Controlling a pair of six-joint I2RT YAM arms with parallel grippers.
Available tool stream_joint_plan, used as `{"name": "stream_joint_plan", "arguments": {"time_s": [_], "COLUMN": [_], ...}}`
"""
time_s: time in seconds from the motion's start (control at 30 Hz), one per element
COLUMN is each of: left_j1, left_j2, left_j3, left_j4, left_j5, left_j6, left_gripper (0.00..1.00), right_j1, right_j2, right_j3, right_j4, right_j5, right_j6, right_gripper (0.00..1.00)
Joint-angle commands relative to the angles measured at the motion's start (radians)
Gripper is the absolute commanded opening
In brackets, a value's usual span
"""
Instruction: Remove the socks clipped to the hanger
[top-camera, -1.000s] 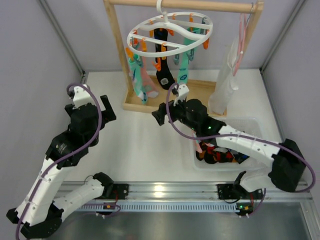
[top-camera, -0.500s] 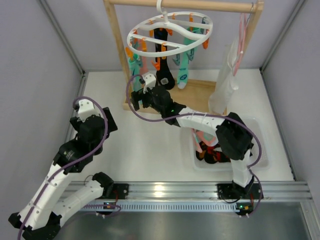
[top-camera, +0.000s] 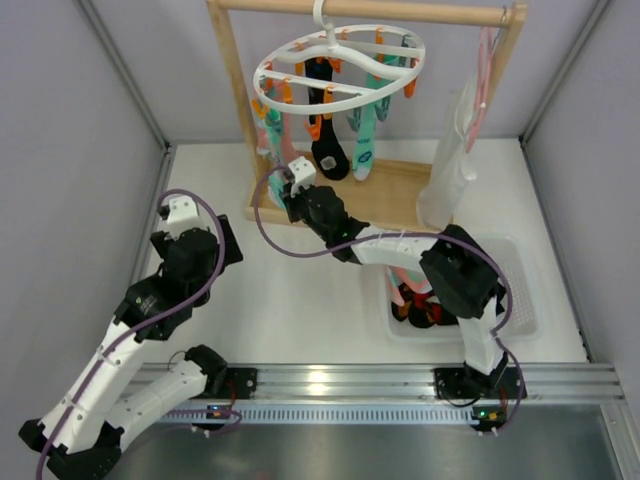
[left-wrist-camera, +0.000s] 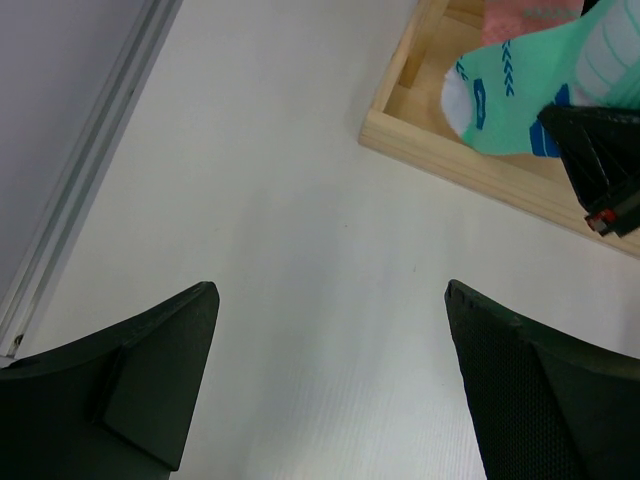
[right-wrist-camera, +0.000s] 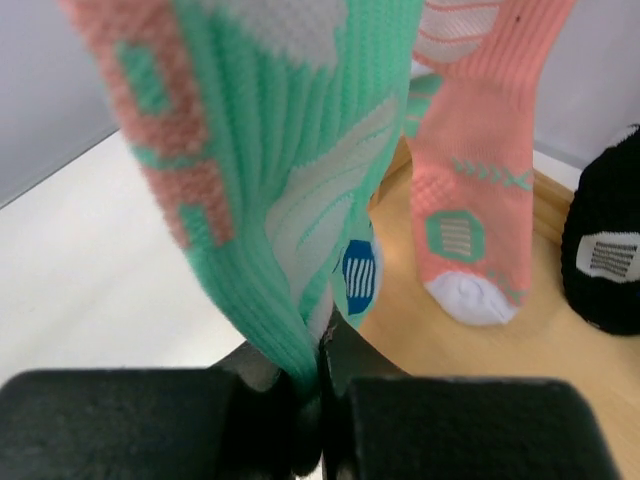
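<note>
- The right claw (right-wrist-camera: 318, 365) is clenched on the lower edge of a teal-mint sock (right-wrist-camera: 290, 200), with the fabric pinched between its two black fingers (right-wrist-camera: 450, 430).
- The gripped sock hangs down to the claw from the hanger (top-camera: 340, 62), a white ring hooked on the top bar of the wooden rack (top-camera: 232, 110). The claw sits low at the left end of the rack's base.
- The right wrist view shows four socks: the held one, a second teal-mint sock (right-wrist-camera: 358, 272) just behind it, one pink sock (right-wrist-camera: 465, 220) and one black sock (right-wrist-camera: 605, 260) at the right edge.
- From above, the socks on the left side of the ring overlap, so the full count there is hard to settle.
- The left claw (left-wrist-camera: 330, 295) is spread wide and holds nothing. It is over the bare table (left-wrist-camera: 250, 200), well short of the rack.
- One clear bin (top-camera: 510, 300) beside the right arm holds loose socks.
- A second ago the right claw was open near the middle of the rack base. It has since swung left and closed, while the left claw has stayed open.
</note>
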Motion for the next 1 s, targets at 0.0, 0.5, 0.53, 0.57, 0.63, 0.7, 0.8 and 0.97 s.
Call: {"name": "stream_joint_plan", "arguments": {"time_s": [0.0, 0.5, 0.53, 0.57, 0.63, 0.7, 0.8, 0.97], "left_j1": [0.005, 0.005, 0.004, 0.004, 0.004, 0.004, 0.001, -0.059], "left_j2": [0.011, 0.213, 0.233, 0.270, 0.307, 0.357, 0.416, 0.522], "left_j3": [0.041, 0.420, 0.445, 0.487, 0.534, 0.589, 0.655, 0.752], "left_j4": [0.048, 0.120, 0.131, 0.143, 0.165, 0.192, 0.234, 0.282], "left_j5": [0.028, 0.405, 0.432, 0.454, 0.508, 0.551, 0.627, 0.640], "left_j6": [-0.002, -0.045, -0.053, -0.060, -0.091, -0.124, -0.166, -0.197], "left_gripper": [0.98, 0.98, 0.98, 0.98, 0.98, 0.98, 0.98, 0.98], "right_j1": [0.012, -0.002, -0.003, -0.006, -0.018, -0.032, -0.060, -0.086], "right_j2": [-0.196, -0.880, -0.908, -0.934, -1.002, -1.058, -1.121, -1.161], "right_j3": [-0.146, -0.695, -0.709, -0.737, -0.755, -0.778, -0.807, -0.824], "right_j4": [0.196, -0.044, -0.058, -0.080, -0.112, -0.156, -0.199, -0.232], "right_j5": [-0.047, -0.248, -0.236, -0.232, -0.222, -0.218, -0.218, -0.247], "right_j6": [0.035, 0.063, 0.063, 0.064, 0.071, 0.072, 0.084, 0.097], "right_gripper": [0.00, 0.00, 0.00, 0.00, 0.00, 0.00, 0.00, 0.00]}}
